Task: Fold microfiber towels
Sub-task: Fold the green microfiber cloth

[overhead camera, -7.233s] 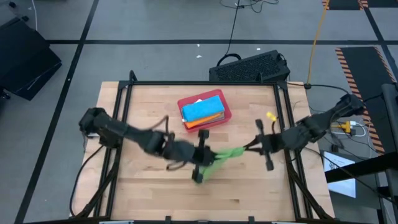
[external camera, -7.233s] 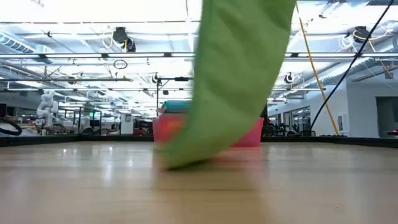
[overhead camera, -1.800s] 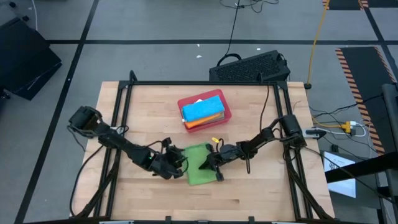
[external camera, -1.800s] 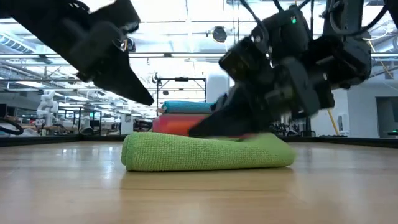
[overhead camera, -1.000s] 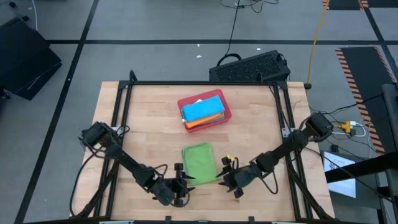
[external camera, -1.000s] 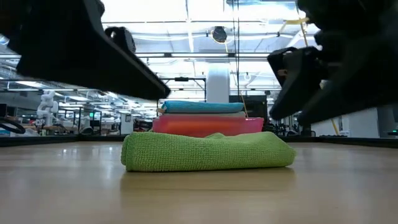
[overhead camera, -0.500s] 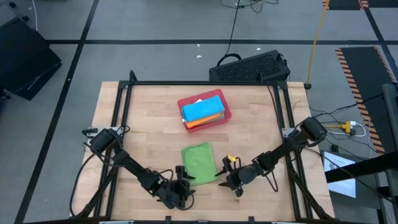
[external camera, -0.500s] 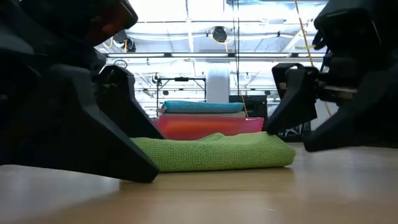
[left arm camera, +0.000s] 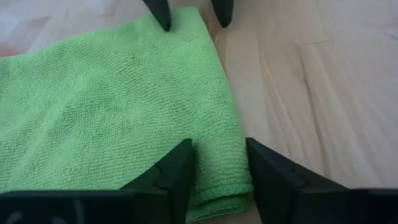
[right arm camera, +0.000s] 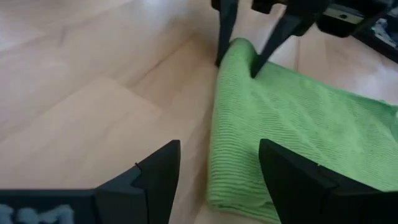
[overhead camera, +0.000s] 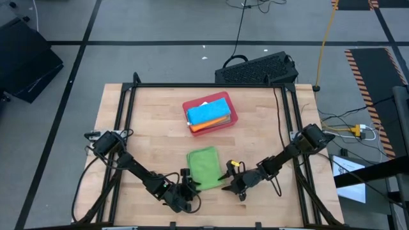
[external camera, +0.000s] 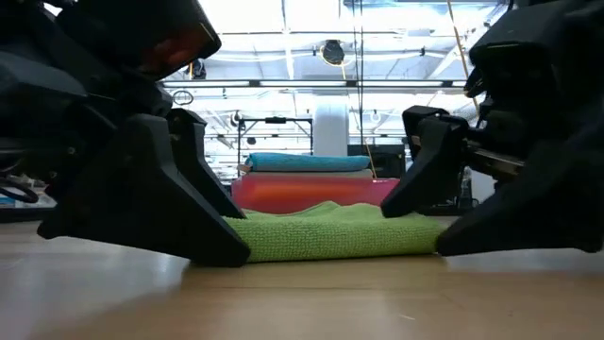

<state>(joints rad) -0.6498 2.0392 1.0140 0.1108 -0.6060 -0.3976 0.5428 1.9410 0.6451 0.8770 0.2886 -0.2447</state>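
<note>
Bright green towel [overhead camera: 204, 168] lies folded flat on desk [overhead camera: 147, 121], mid-way toward the near edge. L gripper [overhead camera: 186, 186] sits at its near-left corner, fingers part-open, straddling the hem. R gripper [overhead camera: 232, 184] at near-right corner, fingers part-open over the edge. Red tray [overhead camera: 231, 117] w/ stacked towels sits behind, toward far edge.

Bare tabletop [overhead camera: 268, 121] open either side; red tray [overhead camera: 232, 116] blocking the far middle, folded green towel [overhead camera: 204, 167] hemmed between both pincers near the front
</note>
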